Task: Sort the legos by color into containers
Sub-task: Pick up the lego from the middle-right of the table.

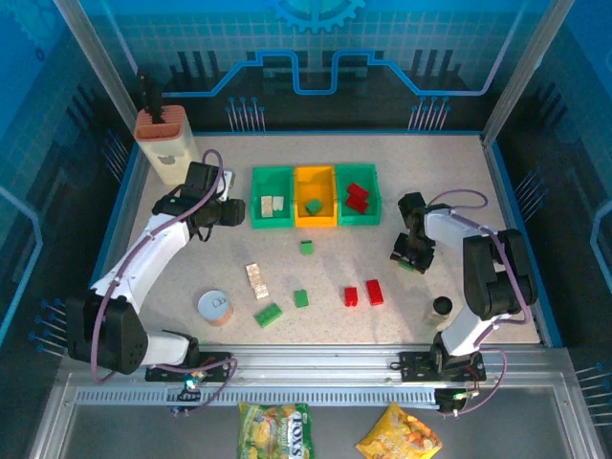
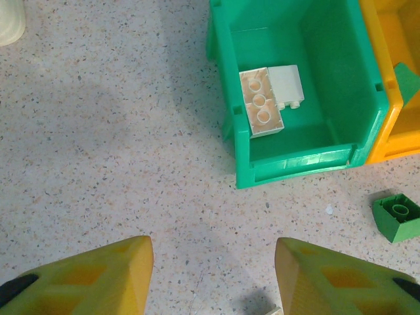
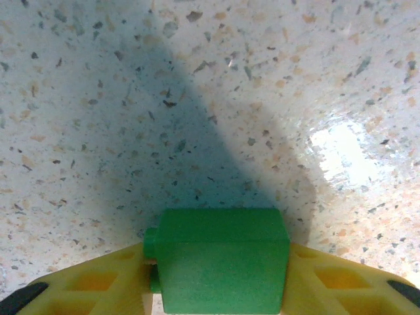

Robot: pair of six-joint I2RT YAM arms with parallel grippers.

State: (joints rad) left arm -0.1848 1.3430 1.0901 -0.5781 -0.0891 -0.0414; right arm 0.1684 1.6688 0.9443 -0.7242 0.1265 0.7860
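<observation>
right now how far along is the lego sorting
Done: two cream bricks lie in the left green tray, one green brick in the orange-yellow tray, red bricks in the right green tray. In hand: the right gripper is shut on a green lego; the left gripper is open. Left on the table: three loose green bricks, two loose red bricks, some loose cream bricks.

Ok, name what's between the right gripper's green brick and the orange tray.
Bare table lies between the green brick and the orange tray; only the right green tray, holding red bricks, borders that path.
</observation>
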